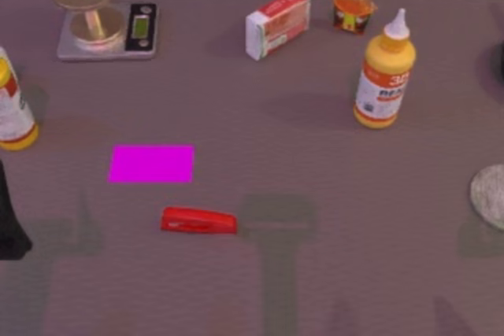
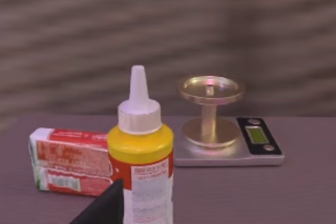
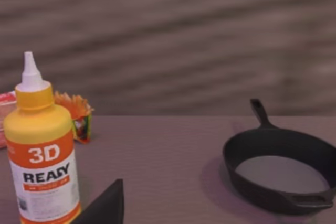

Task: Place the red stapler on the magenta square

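The red stapler (image 1: 198, 221) lies flat on the table, left of centre toward the front, its length running left to right. The magenta square (image 1: 151, 164) lies just behind it and a little to the left, with a narrow strip of table between them and nothing on it. My left arm (image 1: 9, 230) is a black shape at the table's left edge, well left of the stapler. Only a dark corner of the left gripper (image 2: 104, 209) shows in its wrist view. The right gripper (image 3: 105, 208) shows the same way, and the right arm is out of the top view. Neither holds anything I can see.
A scale (image 1: 110, 37) with a brass spool stands back left, with a red-and-white box (image 1: 277, 23) and a small orange item (image 1: 351, 10) at the back. A yellow bottle (image 1: 384, 72) stands right of centre, another (image 1: 12, 108) at the left edge. A black pan (image 3: 281, 171) sits far right.
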Robot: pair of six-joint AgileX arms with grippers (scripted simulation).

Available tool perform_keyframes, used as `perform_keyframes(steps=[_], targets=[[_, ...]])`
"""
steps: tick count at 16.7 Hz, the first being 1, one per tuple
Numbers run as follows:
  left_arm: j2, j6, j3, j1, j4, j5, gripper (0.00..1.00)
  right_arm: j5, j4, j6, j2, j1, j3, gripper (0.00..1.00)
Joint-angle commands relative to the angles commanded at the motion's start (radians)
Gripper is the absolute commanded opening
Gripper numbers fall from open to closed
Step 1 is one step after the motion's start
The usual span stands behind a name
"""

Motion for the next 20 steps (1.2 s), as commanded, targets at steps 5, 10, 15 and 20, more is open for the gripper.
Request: perform_keyframes(steps=[5,10,15,20], targets=[[0.062,0.043,0.060,-0.025,-0.042,0.002,1.00,0.000,0.000,0.000,0.000,0.000,0.000,1.00],[0.374,0.234,0.334,-0.126,-0.239,0.001,1.00,0.000,0.000,0.000,0.000,0.000,0.000,1.00],[0.875,0.501,0.698,-0.264,-0.531,-0.003,1.00,0.000,0.000,0.000,0.000,0.000,0.000,1.00],[1.404,0.770,1.057,-0.406,-0.826,-0.001,1.00,0.000,0.000,0.000,0.000,0.000,0.000,1.00]])
